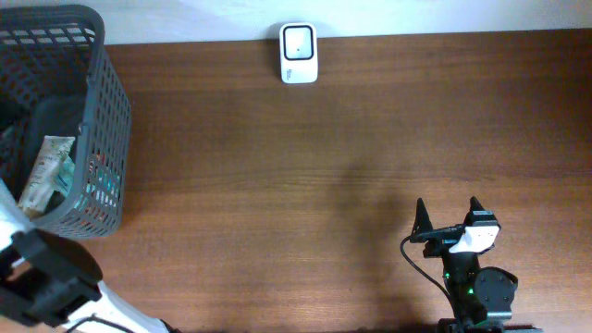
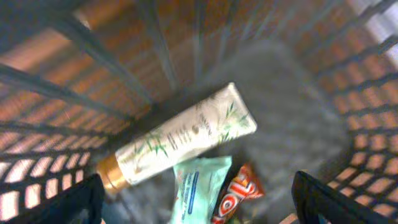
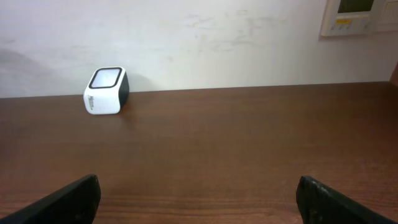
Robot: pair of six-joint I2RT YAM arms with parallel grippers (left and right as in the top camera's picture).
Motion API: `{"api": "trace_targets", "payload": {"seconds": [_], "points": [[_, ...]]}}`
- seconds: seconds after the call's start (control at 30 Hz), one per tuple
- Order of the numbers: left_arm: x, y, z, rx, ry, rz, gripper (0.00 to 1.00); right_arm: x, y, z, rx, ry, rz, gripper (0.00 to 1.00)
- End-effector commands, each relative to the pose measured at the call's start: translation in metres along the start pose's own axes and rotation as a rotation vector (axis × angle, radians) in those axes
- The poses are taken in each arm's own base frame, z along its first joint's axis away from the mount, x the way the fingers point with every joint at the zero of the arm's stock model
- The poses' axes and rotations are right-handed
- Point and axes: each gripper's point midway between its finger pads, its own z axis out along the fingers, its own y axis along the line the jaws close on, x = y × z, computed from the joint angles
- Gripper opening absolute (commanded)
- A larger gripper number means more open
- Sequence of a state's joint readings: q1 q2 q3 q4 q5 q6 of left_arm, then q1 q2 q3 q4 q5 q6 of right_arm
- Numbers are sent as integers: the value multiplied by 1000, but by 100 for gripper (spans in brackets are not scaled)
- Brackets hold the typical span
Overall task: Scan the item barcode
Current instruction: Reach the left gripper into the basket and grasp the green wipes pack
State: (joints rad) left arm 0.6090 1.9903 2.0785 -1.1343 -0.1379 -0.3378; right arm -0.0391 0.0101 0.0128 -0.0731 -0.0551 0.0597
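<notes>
Left pincer (image 2: 196, 180) jaws apart over basket (image 1: 104, 111), above bamboo-print tube (image 2: 186, 140) lying in it. Right pincer (image 3: 198, 180) apart too, well away from basket.

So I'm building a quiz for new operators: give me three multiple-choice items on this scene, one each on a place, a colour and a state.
1. Where does the white scanner stand? A. on the floor B. at the table's far edge C. in a gripper
2. What colour is the cap of the tube? A. blue B. black C. gold
3. How is the right gripper? A. open and empty B. shut on the tube C. shut on the scanner
B: the overhead view shows it at the far edge. C: the left wrist view shows a gold cap. A: its fingers stand apart, nothing between.
</notes>
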Motion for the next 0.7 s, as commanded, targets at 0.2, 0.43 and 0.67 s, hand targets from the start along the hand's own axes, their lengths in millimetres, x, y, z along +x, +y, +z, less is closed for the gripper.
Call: {"api": "trace_targets", "payload": {"seconds": [0.2,0.43,0.67], "points": [[72,-43,50,-75,227,161,80,3,3,0,-18,3,1,99],[115,5,92,-260,389,159,63,3,3,0,-18,3,1,99],[154,19,122,-302,448,176,21,3,3,0,-18,3,1,99]]}}
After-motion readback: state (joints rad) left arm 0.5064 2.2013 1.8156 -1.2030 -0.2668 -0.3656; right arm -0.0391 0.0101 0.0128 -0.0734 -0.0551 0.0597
